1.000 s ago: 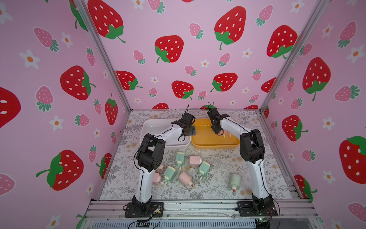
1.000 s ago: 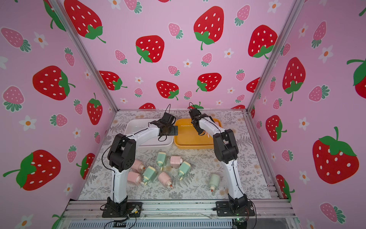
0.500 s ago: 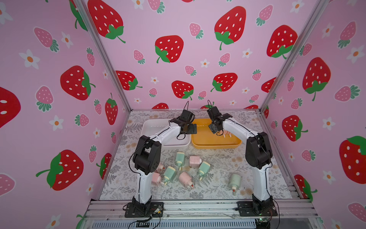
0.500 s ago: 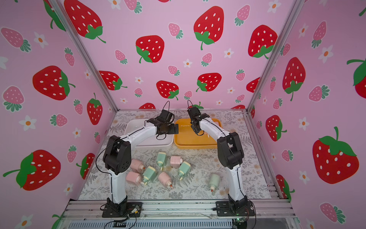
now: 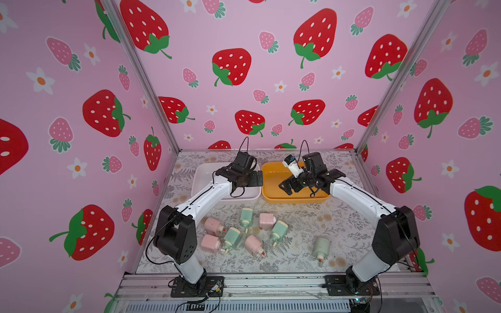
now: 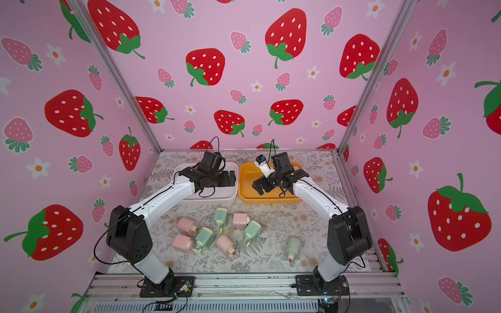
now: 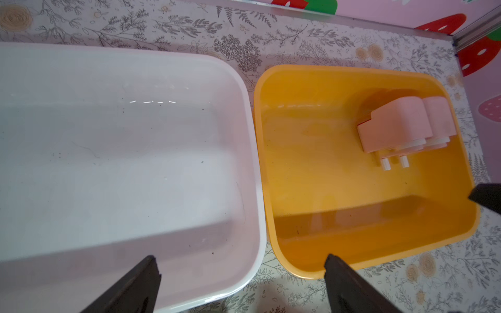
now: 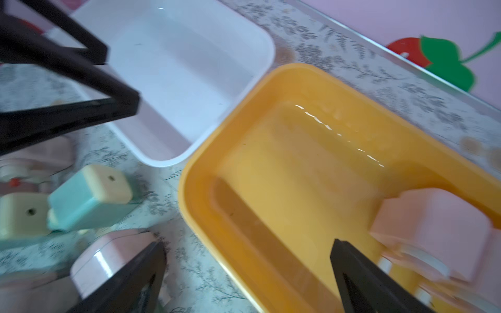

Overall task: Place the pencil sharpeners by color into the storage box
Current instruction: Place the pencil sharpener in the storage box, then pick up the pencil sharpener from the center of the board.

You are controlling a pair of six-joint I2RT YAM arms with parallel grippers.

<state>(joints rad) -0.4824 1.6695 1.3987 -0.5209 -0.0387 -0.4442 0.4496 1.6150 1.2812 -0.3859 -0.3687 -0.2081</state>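
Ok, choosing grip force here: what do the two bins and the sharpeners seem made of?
White bin and orange bin: likely moulded plastic, glossy, light glints on smooth floors, rounded rims. Pink sharpeners and green sharpeners: probably hard plastic, satin sheen, crisp moulded edges.

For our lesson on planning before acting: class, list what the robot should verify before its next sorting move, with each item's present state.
1. Left pincer open, empty: ok.
2. Right pincer open, empty: ok.
3. Orange bin holds one color only, two pink sharpeners: ok.
4. White bin free for green, nothing seen inside: ok.
5. All sharpeners binned: not ok; four loose pink sharpeners and four green sharpeners lie on the table.
6. Easy pick available: ok; lone green sharpener lies apart from the cluster.
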